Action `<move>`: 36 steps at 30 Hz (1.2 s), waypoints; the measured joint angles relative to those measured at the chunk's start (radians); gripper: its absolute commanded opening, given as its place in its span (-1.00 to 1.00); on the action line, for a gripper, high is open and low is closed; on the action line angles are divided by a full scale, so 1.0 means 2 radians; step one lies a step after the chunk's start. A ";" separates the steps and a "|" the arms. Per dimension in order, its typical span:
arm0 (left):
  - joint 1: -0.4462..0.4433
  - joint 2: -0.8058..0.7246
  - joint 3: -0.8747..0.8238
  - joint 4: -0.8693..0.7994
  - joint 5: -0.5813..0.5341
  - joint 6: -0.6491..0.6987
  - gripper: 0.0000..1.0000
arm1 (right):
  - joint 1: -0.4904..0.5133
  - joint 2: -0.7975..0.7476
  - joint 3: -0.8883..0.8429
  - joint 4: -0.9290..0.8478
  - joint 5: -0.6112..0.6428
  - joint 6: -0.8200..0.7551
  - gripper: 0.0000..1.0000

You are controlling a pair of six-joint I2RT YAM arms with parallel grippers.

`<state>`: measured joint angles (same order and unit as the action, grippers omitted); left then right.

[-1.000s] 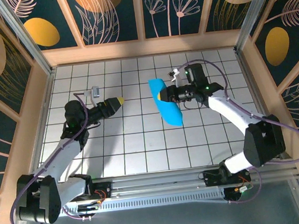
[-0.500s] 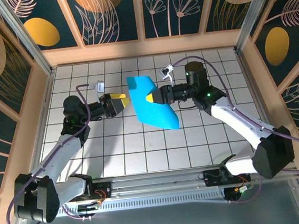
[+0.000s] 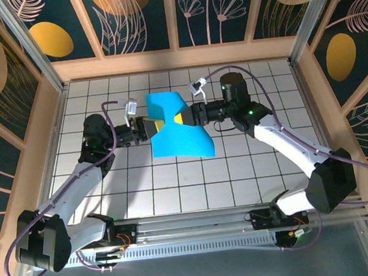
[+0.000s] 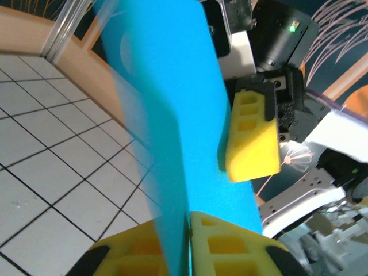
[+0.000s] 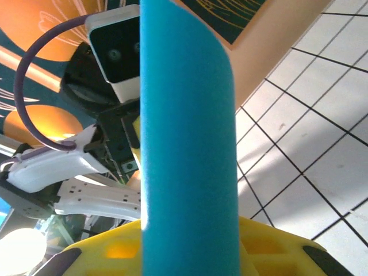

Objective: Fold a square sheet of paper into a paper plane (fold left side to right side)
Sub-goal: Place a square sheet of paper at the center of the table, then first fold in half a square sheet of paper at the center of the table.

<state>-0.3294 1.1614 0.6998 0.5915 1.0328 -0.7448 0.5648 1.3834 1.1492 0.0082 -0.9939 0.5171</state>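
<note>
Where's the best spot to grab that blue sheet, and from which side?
By a side margin, coming in edge-on: the blue sheet is thin, bowed and off the table, and the left gripper and right gripper pinch it so from opposite sides.

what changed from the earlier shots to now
The right claw carried the blue paper leftward, and the sheet now shows broader from above. The left claw reached right and shut on the paper's left edge. The right claw kept its grip throughout, and the paper is still held in the air.
</note>
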 measured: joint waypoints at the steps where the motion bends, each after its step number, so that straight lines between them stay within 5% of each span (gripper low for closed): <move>1: 0.000 0.000 0.000 -0.006 -0.001 0.005 -1.00 | -0.001 0.000 0.000 -0.005 0.003 -0.003 -0.38; 11: 0.000 0.019 0.001 -0.067 -0.035 0.023 -1.00 | -0.043 -0.001 -0.003 -0.052 0.061 -0.032 0.35; 20: 0.000 0.153 0.006 -0.146 -0.078 0.040 -1.00 | -0.088 -0.006 -0.089 -0.052 0.144 -0.005 0.48; 28: 0.000 0.248 0.023 -0.233 -0.147 0.080 -1.00 | -0.092 0.003 -0.152 -0.027 0.207 0.027 -0.05; 36: 0.000 0.252 0.034 -0.278 -0.198 0.098 -1.00 | -0.061 0.076 -0.187 0.017 0.239 0.063 -0.56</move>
<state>-0.3294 1.6653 0.7670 0.0360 0.6373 -0.5484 0.4419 1.5364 0.7761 0.0422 -0.5159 0.6434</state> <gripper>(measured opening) 0.044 0.263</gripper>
